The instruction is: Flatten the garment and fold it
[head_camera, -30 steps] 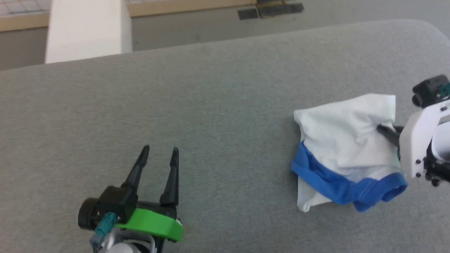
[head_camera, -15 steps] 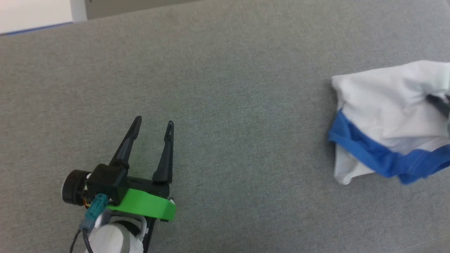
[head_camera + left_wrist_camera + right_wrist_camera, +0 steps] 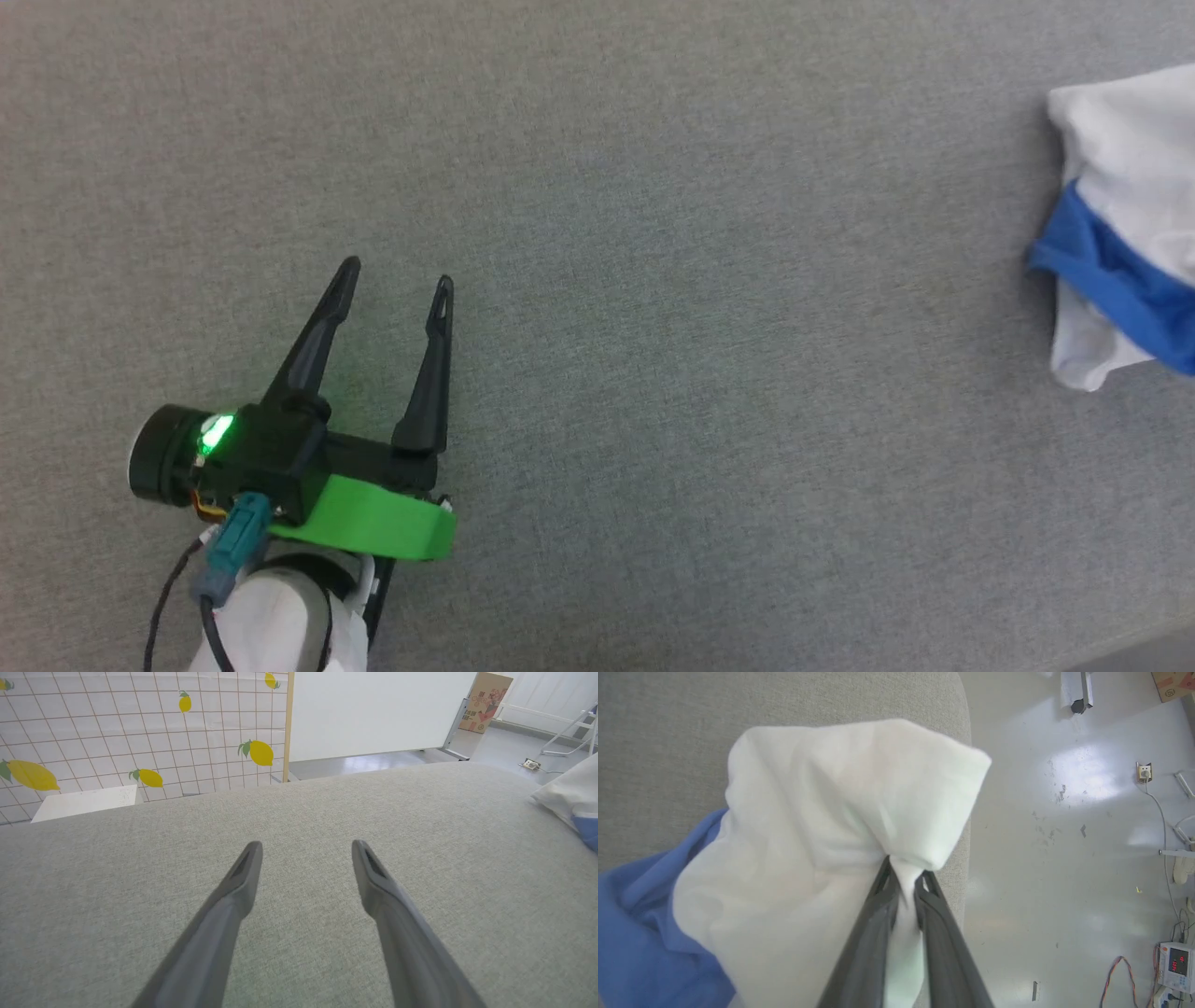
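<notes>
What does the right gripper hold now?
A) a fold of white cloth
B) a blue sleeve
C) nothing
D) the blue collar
A: in the right wrist view the right gripper is shut on a bunched white fold of the garment; its blue part lies off to one side.

left fingers (image 3: 313, 341) apart — garment (image 3: 1125, 140) far right

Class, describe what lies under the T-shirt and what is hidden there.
Grey padded surface extends beneath the T-shirt, whose white fold is pinched in the right tool. The patch directly below the cloth is covered, so anything there cannot be seen.
</notes>
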Robot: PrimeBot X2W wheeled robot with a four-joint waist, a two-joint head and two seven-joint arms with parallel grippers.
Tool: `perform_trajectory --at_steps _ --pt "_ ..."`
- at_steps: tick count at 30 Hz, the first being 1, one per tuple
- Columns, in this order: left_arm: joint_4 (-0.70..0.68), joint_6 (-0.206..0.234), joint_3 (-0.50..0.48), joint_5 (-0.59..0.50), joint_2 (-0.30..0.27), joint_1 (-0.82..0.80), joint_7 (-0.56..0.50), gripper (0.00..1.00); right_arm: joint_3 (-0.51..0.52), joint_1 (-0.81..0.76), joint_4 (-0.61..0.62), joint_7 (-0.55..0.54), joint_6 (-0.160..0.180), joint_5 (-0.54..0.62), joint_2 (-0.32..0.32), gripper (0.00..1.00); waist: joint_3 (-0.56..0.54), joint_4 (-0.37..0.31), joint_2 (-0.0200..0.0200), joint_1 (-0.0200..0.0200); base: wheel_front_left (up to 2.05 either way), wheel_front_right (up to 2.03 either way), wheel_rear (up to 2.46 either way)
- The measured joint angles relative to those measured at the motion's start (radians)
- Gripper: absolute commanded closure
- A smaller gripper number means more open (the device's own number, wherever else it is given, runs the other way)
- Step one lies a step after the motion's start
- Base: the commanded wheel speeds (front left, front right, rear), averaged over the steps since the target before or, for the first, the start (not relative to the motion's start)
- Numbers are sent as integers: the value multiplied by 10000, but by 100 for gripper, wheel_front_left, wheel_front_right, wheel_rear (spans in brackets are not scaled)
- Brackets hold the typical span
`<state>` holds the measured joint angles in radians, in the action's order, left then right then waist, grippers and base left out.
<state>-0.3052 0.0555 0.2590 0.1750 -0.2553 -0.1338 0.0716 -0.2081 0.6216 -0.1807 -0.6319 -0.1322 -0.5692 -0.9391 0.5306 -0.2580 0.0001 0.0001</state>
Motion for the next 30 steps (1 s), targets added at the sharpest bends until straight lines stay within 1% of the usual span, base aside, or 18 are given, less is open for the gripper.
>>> perform_trajectory --at_steps 6,15,22,23,25,26,27,28,29,30 --pt "-366 0 71 -217 -176 -330 -249 0 -295 465 -731 769 -2 332 -372 100 460 34 0 0 0 0 0" --pt "-903 -2 155 -389 -395 -535 -610 0 -1212 1383 -2243 1992 -6 1043 -803 100 934 189 0 0 0 0 0" --pt "-1101 2 198 -453 -518 -581 -748 0 -1645 1965 -3340 2838 -6 1503 -869 100 1107 394 0 0 0 0 0" --pt "-1118 13 207 -479 -531 -583 -786 0 -1691 2042 -3519 2959 -6 1569 -867 97 1121 433 -1 0 0 0 0" --pt "-1172 73 201 -596 -556 -584 -792 0 -1764 2204 -3837 3108 -6 1657 -834 82 1137 500 0 0 0 0 0" --pt "-1200 77 199 -625 -564 -585 -794 0 -1793 2267 -3973 3166 -6 1693 -817 64 1140 522 0 0 0 0 0" --pt "-1223 79 199 -625 -575 -585 -803 0 -1833 2350 -4119 3212 -6 1760 -796 49 1141 545 0 0 0 0 0" --pt "-1241 86 201 -625 -583 -586 -805 0 -1873 2427 -4249 3300 -6 1827 -784 7 1139 566 0 0 0 0 0" --pt "-1248 90 201 -625 -585 -586 -805 0 -1904 2491 -4343 3365 -6 1858 -763 0 1135 580 0 0 0 0 0" --pt "-1252 107 201 -625 -587 -586 -805 0 -1960 2581 -4462 3430 -6 1898 -729 0 1126 592 0 0 0 0 0"
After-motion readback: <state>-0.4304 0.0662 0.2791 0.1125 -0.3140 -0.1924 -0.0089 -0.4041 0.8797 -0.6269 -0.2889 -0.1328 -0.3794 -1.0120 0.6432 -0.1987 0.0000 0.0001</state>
